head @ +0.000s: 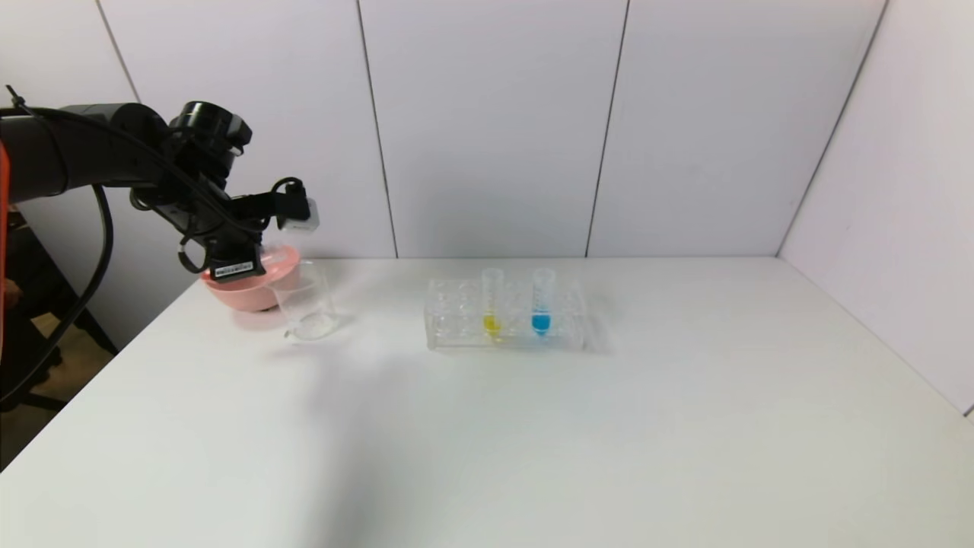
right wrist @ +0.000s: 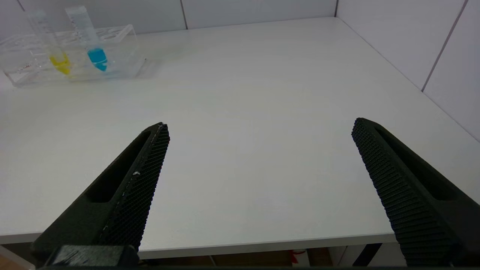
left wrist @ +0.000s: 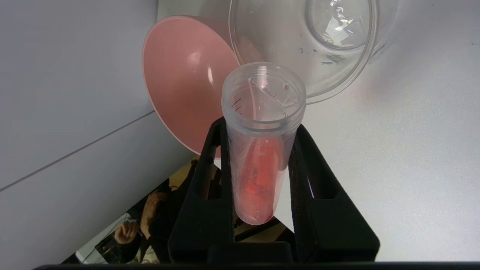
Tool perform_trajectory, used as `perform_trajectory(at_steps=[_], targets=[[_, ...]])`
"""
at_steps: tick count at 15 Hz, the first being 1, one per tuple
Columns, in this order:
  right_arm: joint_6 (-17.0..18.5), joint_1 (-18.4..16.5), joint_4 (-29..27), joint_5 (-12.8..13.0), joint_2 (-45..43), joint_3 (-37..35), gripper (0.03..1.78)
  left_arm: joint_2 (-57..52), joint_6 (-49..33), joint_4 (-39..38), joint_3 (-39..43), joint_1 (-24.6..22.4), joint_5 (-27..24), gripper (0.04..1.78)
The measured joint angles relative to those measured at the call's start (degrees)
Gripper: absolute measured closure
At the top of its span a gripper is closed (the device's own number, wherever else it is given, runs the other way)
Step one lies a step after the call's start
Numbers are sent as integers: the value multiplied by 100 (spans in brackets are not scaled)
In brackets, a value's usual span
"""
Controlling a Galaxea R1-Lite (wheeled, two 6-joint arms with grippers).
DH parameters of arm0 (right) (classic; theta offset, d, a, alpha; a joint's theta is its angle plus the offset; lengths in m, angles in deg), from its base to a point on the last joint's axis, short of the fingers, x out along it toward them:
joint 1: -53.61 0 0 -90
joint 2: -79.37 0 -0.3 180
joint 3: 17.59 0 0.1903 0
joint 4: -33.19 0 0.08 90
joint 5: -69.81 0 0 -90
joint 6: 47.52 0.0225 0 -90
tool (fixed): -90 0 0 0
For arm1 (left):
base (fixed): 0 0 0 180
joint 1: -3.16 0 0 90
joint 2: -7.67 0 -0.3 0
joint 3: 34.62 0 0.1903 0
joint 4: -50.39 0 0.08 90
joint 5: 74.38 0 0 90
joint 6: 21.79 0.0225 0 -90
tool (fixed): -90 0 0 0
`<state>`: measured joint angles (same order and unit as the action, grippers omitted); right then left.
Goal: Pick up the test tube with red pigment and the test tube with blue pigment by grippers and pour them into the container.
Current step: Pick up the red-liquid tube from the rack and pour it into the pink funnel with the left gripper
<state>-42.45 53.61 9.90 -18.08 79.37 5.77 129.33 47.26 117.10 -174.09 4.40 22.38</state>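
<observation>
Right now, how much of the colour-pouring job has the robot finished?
About a third. Done: the red tube is out of the rack. In hand: the left pincer grips it beside the glass beaker, which looks empty of colour, so the red is not yet poured. Left: the blue tube waits in the rack, and the right pincer is open, away from it.

I note the counter point(head: 533, 426) is matt white and smooth. Left end effector point(left wrist: 258, 129) is matt black plastic; its pads point(left wrist: 300, 176) look finely rough. Right end effector point(right wrist: 258, 129) pads point(right wrist: 150, 165) show a ribbed, grid-like texture. Red-pigment tube point(left wrist: 262, 150) is cloudy translucent plastic. Beaker point(head: 306, 304) is clear and glossy, pink bowl point(left wrist: 183, 82) smooth with sheen. Rack point(head: 506, 316) is clear and glossy.
</observation>
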Motion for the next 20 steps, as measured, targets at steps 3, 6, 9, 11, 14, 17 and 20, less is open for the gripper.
perform_trajectory(at_steps=[3, 6, 9, 11, 14, 17, 20], targets=[[0, 0, 0, 0, 0, 0, 4, 6, 11, -90, 0, 52, 215, 138], [0, 0, 2, 0, 0, 0, 4, 15, 35, -140, 0, 124, 496, 138], [0, 0, 0, 0, 0, 0, 4, 56, 90, -143, 0, 183, 887, 138], [0, 0, 2, 0, 0, 0, 4, 96, 118, -124, 0, 205, 1152, 138], [0, 0, 0, 0, 0, 0, 4, 152, 157, -79, 4, 235, 1515, 138], [0, 0, 2, -2, 0, 0, 4, 205, 206, -20, 9, 268, 1835, 138], [0, 0, 2, 0, 0, 0, 4, 238, 206, 52, 10, 323, 2044, 138]])
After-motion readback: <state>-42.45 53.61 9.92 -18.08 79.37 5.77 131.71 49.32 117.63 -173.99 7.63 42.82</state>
